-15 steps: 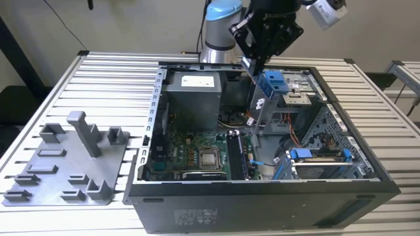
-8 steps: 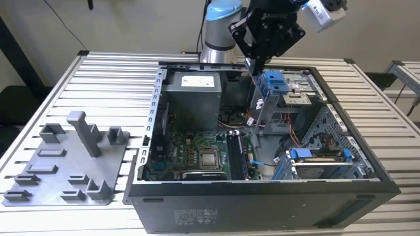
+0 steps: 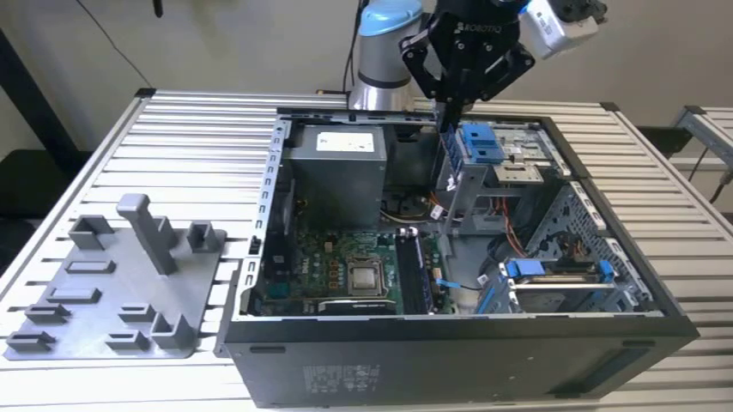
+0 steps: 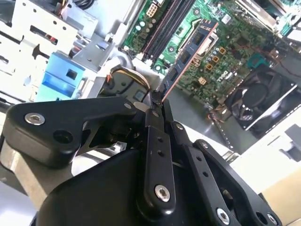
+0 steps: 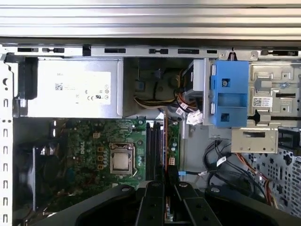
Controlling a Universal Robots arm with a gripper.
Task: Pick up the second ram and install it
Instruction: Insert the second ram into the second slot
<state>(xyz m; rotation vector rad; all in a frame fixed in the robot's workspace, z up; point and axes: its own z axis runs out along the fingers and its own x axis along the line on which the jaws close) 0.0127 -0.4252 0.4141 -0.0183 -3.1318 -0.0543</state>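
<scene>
Here the gripper (image 4: 157,102) is clamped on one end of the second ram (image 4: 188,54). The strip juts out beyond its fingertips, over the green motherboard (image 4: 235,44) inside the open computer case (image 3: 458,360) on the counter (image 3: 184,146).

Exterior view: high, off the arm, angled down over the whole open black metal computer case (image 3: 458,343) and slatted silver table (image 3: 195,137). First wrist view: straight down into the case, mid range; second wrist view: tight behind the black gripper (image 4: 157,100), sighting along the slim dark second ram (image 4: 188,54). All three share the wide green motherboard (image 3: 343,257) (image 5: 89,146) (image 4: 225,52) and blue plastic drive bracket (image 3: 479,142) (image 5: 229,92) (image 4: 61,77).
</scene>
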